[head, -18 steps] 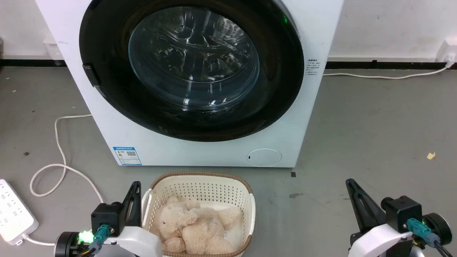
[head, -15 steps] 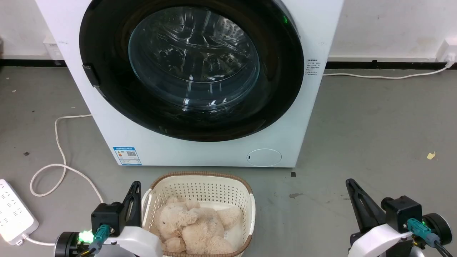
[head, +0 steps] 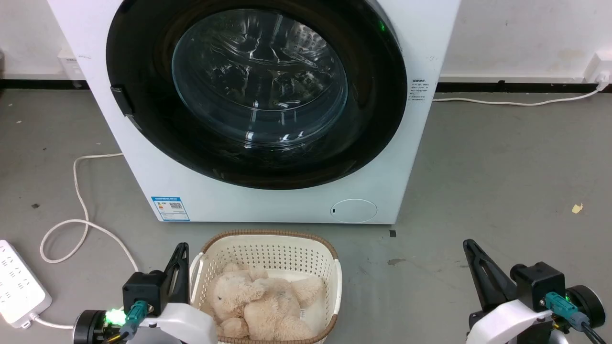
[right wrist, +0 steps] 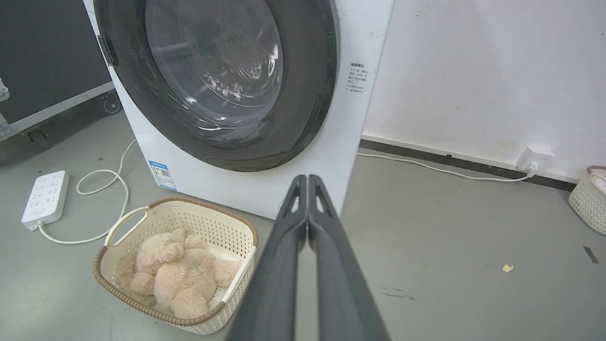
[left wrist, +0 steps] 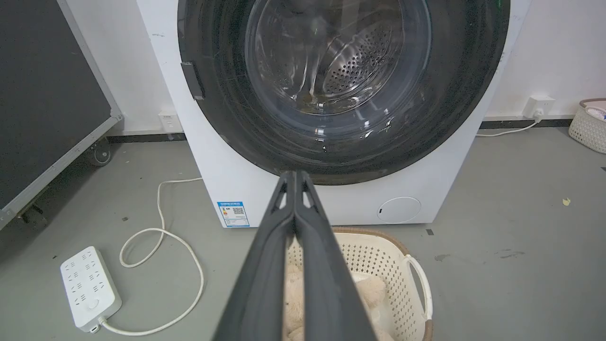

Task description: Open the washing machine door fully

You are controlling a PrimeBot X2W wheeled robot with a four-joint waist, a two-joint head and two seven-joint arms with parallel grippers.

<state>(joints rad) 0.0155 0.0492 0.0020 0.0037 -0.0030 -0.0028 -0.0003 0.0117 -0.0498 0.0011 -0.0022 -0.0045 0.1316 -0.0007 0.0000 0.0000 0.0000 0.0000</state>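
Near the white wall (head: pixel 502 33) stands the washing machine (head: pixel 143 186), big and white. Most of its front is covered by the washing machine door (head: pixel 138 62), a shiny black round disc with a clear glass bowl (head: pixel 258 76) in the middle. The door is shut and lies flat on the machine's front. A small dark handle (head: pixel 122 101) sits on the door's left edge.

Right in front of the washing machine, on the grey floor (head: pixel 502 157), sits a cream basket (head: pixel 267 251) with holes in its sides. A fluffy tan teddy bear (head: pixel 258 301) lies inside it.

The left gripper (head: pixel 181 249) is in front of the machine, just beside the basket's left side. Its two dark fingers are pressed together with nothing between them. The right gripper (head: pixel 469 246) is in front of the machine and off to its right, well apart from the door. Its fingers are pressed together too and hold nothing.

Left of the machine, a white power strip (head: pixel 19 282) lies on the floor, and a white cord (head: pixel 79 224) loops up to the machine's left side. Low on the machine's front are a small blue sticker (head: pixel 170 208) and a round white flap (head: pixel 354 210). A tiny yellow scrap (head: pixel 577 208) lies far to the machine's right.
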